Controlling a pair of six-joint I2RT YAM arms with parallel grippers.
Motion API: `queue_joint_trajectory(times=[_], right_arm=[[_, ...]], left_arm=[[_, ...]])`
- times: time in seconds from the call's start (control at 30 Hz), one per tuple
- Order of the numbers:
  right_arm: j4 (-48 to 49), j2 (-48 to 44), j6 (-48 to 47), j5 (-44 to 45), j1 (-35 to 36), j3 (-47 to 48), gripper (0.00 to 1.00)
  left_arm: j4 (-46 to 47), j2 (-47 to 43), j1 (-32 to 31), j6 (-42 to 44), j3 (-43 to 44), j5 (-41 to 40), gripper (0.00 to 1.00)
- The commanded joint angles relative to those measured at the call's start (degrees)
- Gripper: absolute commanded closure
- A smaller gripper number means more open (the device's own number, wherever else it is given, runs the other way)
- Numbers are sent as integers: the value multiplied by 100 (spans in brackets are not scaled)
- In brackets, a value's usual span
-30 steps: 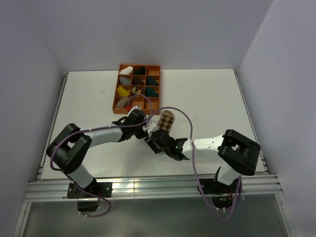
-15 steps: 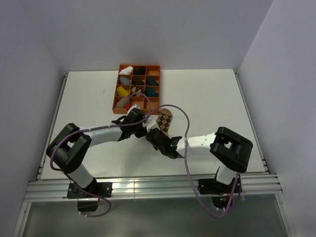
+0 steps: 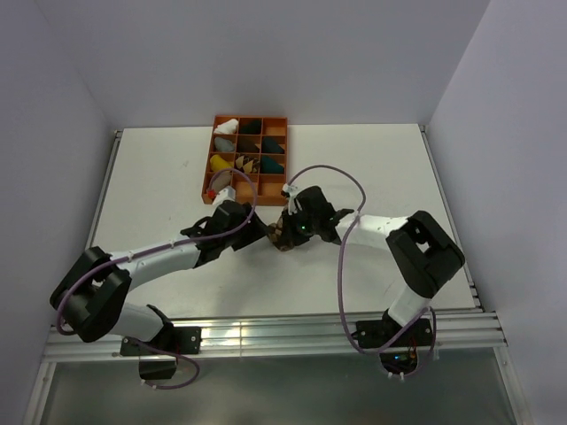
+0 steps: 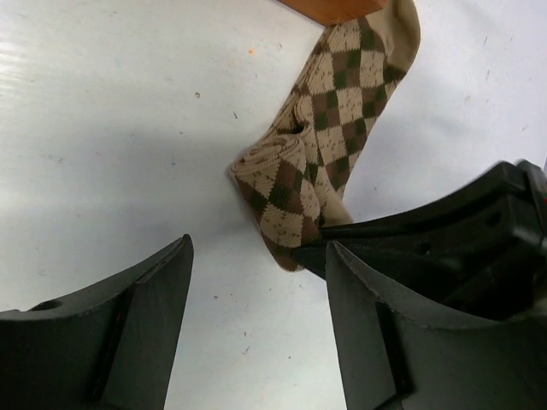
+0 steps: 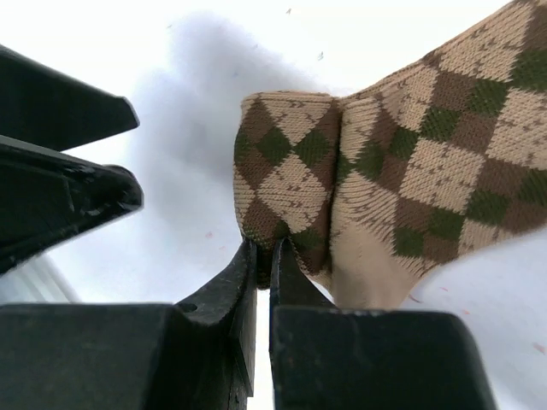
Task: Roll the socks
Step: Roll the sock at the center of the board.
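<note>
Left gripper (image 4: 258, 248) has opened wide; right gripper (image 5: 261, 252) pinches the sock (image 5: 291, 162) at its rolled end, its length running toward the tabletop's far edge.

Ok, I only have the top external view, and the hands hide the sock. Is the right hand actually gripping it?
Observer: Yes, the right wrist view shows the right hand shut, pinching the rolled end of the argyle sock.
Operator: And the other one?
Observer: The left hand is open in its wrist view, not gripping the sock.
Operator: How much is rolled?
Observer: Only that end; the rest lies flat toward the orange tray.
</note>
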Motion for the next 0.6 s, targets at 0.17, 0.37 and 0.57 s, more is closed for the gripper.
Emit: queue_joint_trajectory(times=[0.17,0.37,0.57], right_arm=[[-119,736,550,-2820,-712,437,100],[22,1369,805,-3681,-1055,577,100],[-119,1624,770,-3849,-1319,745,100]], left_arm=[[594,-63,21,-130,-211,-92,33],[814,359,21,-376,-202,216,34],[849,667,21,-455,-114,339,34]])
